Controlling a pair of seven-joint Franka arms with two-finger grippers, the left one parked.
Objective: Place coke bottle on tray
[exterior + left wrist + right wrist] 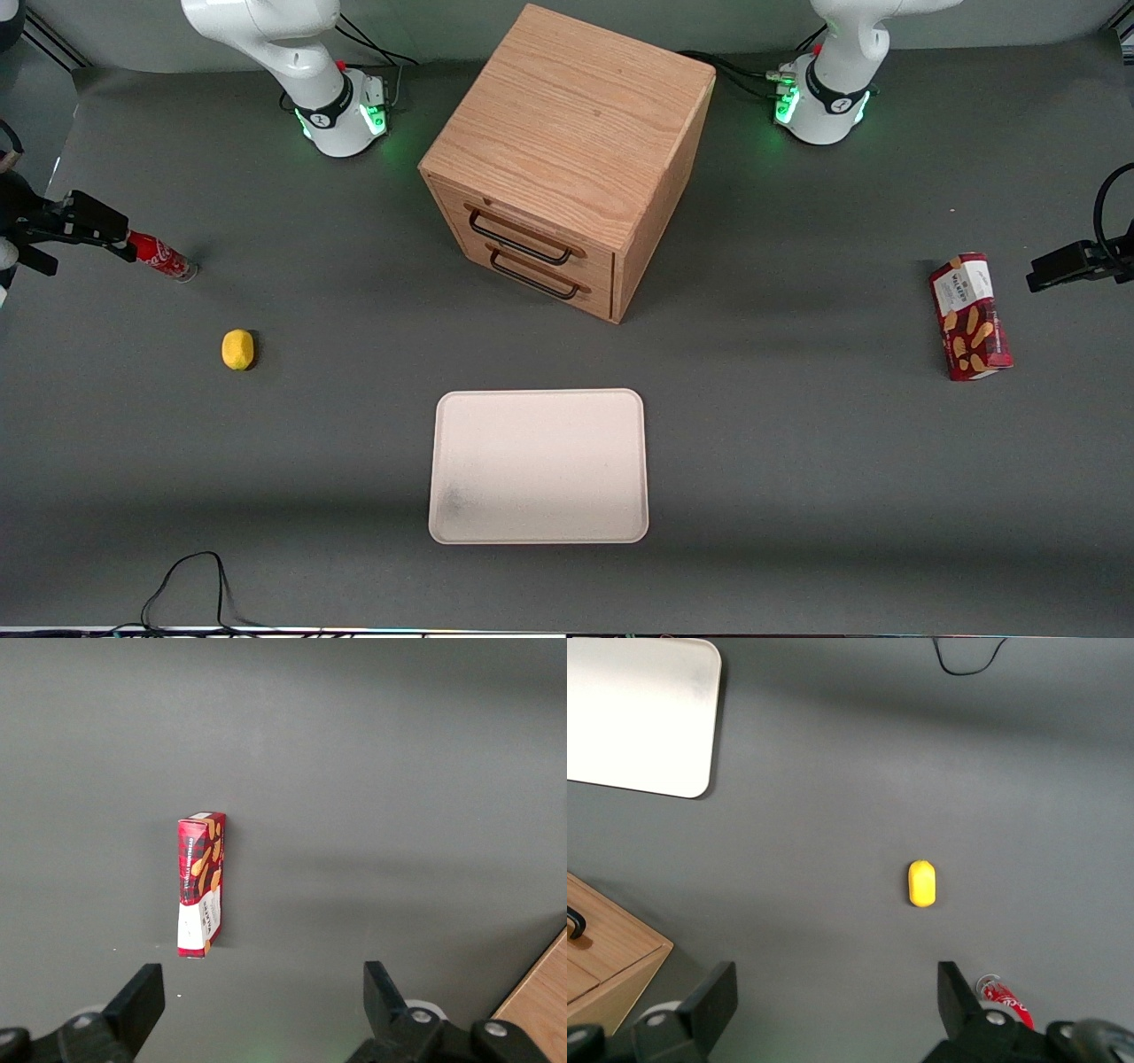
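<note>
The coke bottle [162, 257], small and red with white script, stands upright on the grey table toward the working arm's end. In the right wrist view the bottle [1005, 997] shows only partly, beside one finger and outside the gap. My right gripper [80, 235] hangs above the table over the bottle's cap end; in the right wrist view the gripper [833, 979] is open with only bare table between its fingers. The cream-white tray [540, 461] lies flat near the front camera, with nothing on it; its corner shows in the right wrist view [638, 718].
A yellow lemon [237, 349] [921, 882] lies between the bottle and the tray. A wooden two-drawer cabinet [567, 159] [602, 966] stands mid-table, farther from the front camera than the tray. A red snack box [970, 316] [202, 883] lies toward the parked arm's end. A black cable [186, 585] loops at the front edge.
</note>
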